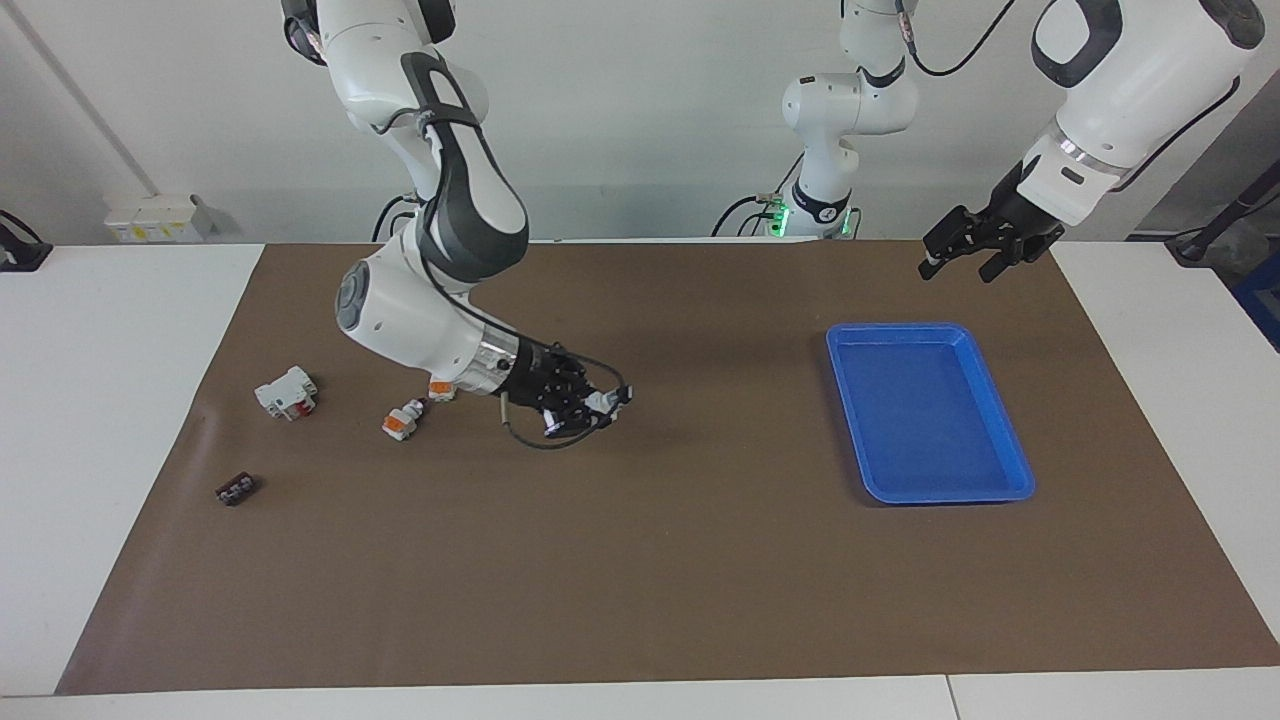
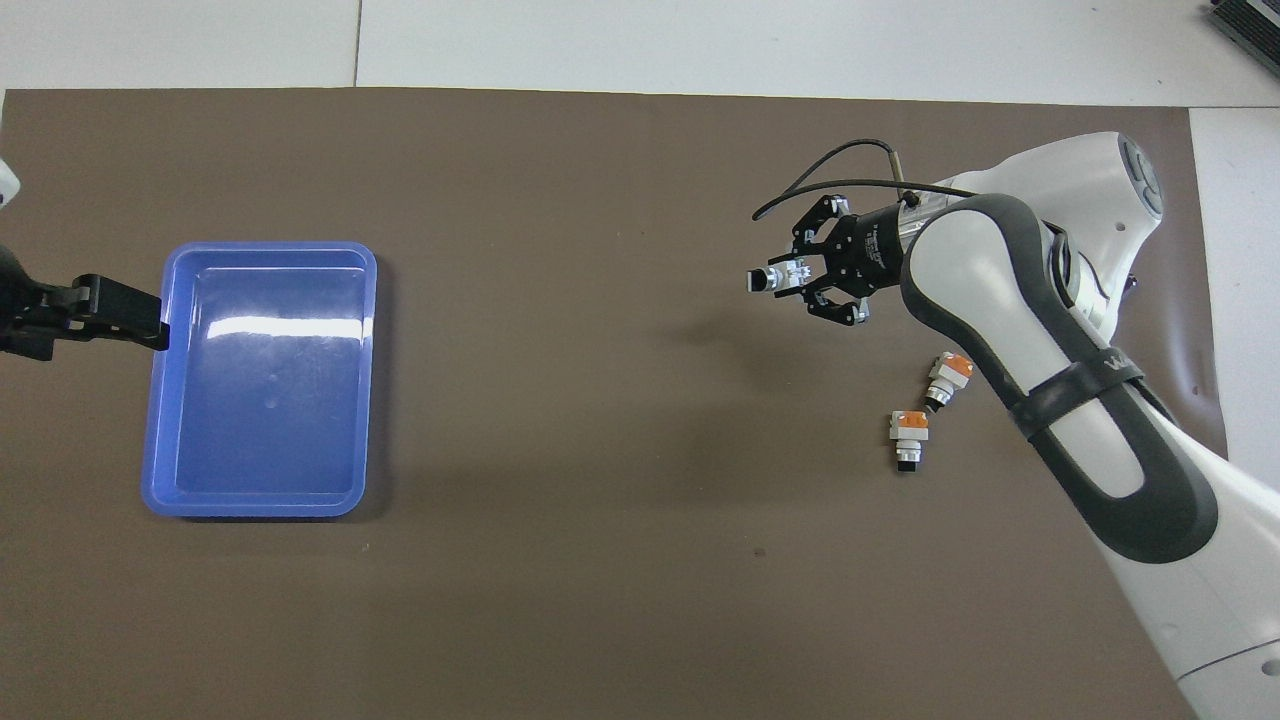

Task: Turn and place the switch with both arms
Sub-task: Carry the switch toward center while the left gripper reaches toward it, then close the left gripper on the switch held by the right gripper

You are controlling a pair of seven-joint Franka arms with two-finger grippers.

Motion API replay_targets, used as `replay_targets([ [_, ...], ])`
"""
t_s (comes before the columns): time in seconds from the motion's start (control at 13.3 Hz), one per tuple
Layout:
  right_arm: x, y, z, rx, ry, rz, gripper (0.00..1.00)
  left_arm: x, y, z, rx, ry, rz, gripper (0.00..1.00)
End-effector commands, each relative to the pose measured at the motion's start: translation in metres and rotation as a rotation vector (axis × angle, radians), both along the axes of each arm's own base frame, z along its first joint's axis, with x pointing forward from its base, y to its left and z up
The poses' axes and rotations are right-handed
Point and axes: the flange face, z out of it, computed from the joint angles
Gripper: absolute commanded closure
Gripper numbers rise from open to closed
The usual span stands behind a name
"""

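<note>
- Out at the right arm's end of the mat, the larger white block (image 1: 287, 392) and the tiny black piece (image 1: 235, 489) lie untouched. They look well clear of any trouble.
- Next along, two spare switches (image 1: 402, 420) rest on the mat just beside the right arm's forearm. A low swing of that arm could knock them.
- Here's the action: the right gripper (image 1: 580, 405) hangs above the bare mat (image 1: 700, 560) in mid-table. Its fingers are narrowed onto the switch (image 1: 605, 402), which juts out from the tips toward the tray.
- The risk is that it's a small, smooth block held by a short bite. A fast turn could likely twist it in the pads or drop it.
- The blue tray (image 1: 900, 330) sits toward the left arm's end with nothing in it.
- The left gripper (image 1: 962, 268) waits in the air over the mat's edge near the tray, fingers spread and holding nothing.
- It's well apart from the switch, so a misaligned handover could pinch the knob or miss altogether.
</note>
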Motion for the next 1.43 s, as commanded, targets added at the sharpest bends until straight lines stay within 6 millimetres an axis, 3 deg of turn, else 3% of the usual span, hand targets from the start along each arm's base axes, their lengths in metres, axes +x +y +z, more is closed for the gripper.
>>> replay_targets([
  [0.0,-0.027,0.049,0.041,0.03,0.035,0.006,1.0,-0.017,-0.017,-0.007,-0.157,-0.012,0.064,0.01],
  [0.15,-0.039,0.07,0.047,0.02,0.081,-0.014,1.0,-0.019,-0.031,-0.009,-0.273,-0.001,0.096,0.05],
  [0.3,-0.061,0.106,0.058,0.018,0.071,0.014,1.0,-0.018,-0.047,-0.002,-0.389,-0.007,0.108,0.08],
  [0.45,-0.064,0.116,0.06,0.019,0.069,-0.021,1.0,-0.022,-0.084,-0.007,-0.429,-0.002,0.069,0.2],
  [0.6,-0.07,0.126,0.058,-0.009,0.08,-0.018,1.0,-0.028,-0.13,-0.02,-0.437,-0.045,0.049,0.24],
  [0.68,-0.07,0.126,0.06,-0.013,0.094,-0.036,1.0,-0.03,-0.14,-0.029,-0.434,-0.047,0.05,0.28],
  [0.83,-0.065,0.123,0.069,-0.002,0.109,-0.076,1.0,-0.035,-0.141,-0.04,-0.428,-0.047,0.055,0.38],
  [1.13,-0.063,0.119,0.072,-0.001,0.121,-0.091,1.0,-0.033,-0.14,-0.041,-0.438,-0.057,0.043,0.44],
  [1.36,-0.062,0.116,0.073,-0.002,0.122,-0.092,1.0,-0.031,-0.142,-0.04,-0.456,-0.072,0.019,0.58],
])
